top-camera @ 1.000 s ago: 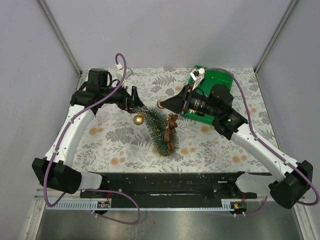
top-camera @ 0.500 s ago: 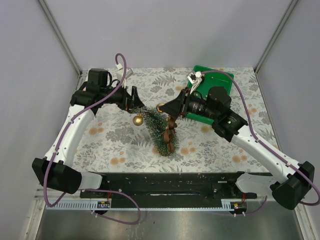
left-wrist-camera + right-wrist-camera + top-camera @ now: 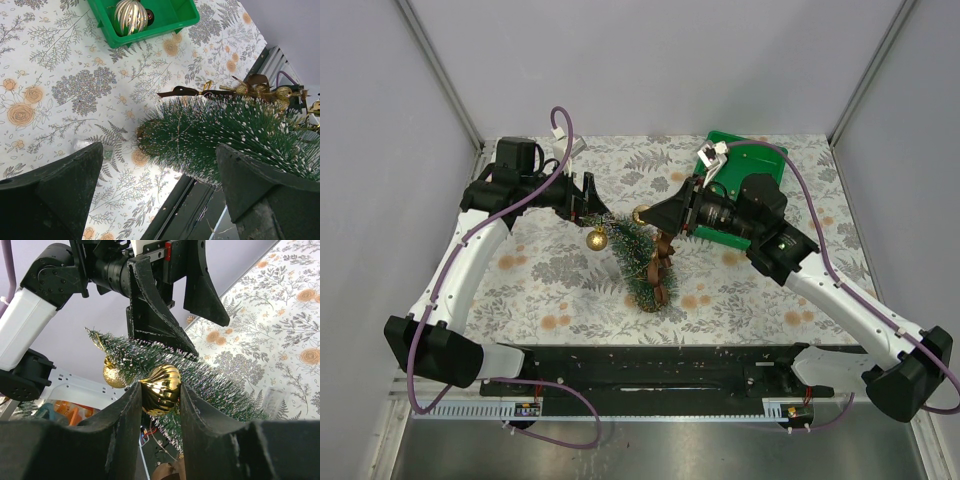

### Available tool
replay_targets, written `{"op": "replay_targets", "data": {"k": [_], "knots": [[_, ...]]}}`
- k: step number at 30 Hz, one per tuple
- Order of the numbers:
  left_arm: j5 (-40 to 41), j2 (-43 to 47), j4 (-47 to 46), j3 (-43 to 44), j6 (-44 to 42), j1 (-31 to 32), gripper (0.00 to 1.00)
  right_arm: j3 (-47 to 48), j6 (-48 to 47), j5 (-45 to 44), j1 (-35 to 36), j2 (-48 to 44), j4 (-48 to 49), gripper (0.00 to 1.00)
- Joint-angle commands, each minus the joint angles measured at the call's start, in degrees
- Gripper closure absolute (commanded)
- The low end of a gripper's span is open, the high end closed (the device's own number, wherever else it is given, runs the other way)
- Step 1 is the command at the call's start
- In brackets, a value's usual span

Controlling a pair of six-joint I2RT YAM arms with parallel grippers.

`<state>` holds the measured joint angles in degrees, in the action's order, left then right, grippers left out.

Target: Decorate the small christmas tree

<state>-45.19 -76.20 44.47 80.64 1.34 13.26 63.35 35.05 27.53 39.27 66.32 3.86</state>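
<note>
You had the floral cloth (image 3: 560, 270) spread over the whole table, grey walls (image 3: 660, 60) behind it. Far right sat your green bin (image 3: 150, 37), and in it a ribbed pale-gold ornament (image 3: 130, 16) with a dark red ball (image 3: 149, 16) just beside it. Nearer the middle, a plain gold ball (image 3: 597, 239) hung by the tip of the small christmas tree (image 3: 635, 250). A brown ribbon (image 3: 661, 262) trailed down its side, and a fluted gold bauble (image 3: 160, 389) was up off the cloth by the bristles.

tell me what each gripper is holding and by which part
Right gripper holds a gold ornament, pinched by its ribbed sides. Left gripper holds nothing; the tree sits just outside its open jaws.
</note>
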Motion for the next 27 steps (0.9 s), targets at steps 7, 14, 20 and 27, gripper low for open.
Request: {"op": "replay_targets", "data": {"k": [7, 14, 20, 27], "knots": [[0.01, 1.41, -0.70, 1.27, -0.20, 0.10, 0.01, 2.48, 3.10, 1.74, 1.16, -2.17, 6.34, 0.98], [0.10, 1.50, -0.70, 1.10, -0.38, 0.10, 0.01, 1.95, 3.45, 2.27, 1.52, -1.64, 6.95, 0.98], [0.19, 1.59, -0.78, 1.01, -0.46, 0.10, 0.01, 1.95, 3.27, 2.88, 1.78, -1.02, 6.52, 0.98], [0.80, 1.94, -0.70, 0.83, -0.82, 0.02, 0.01, 1.42, 2.92, 2.62, 1.78, -0.58, 6.34, 0.98]]}}
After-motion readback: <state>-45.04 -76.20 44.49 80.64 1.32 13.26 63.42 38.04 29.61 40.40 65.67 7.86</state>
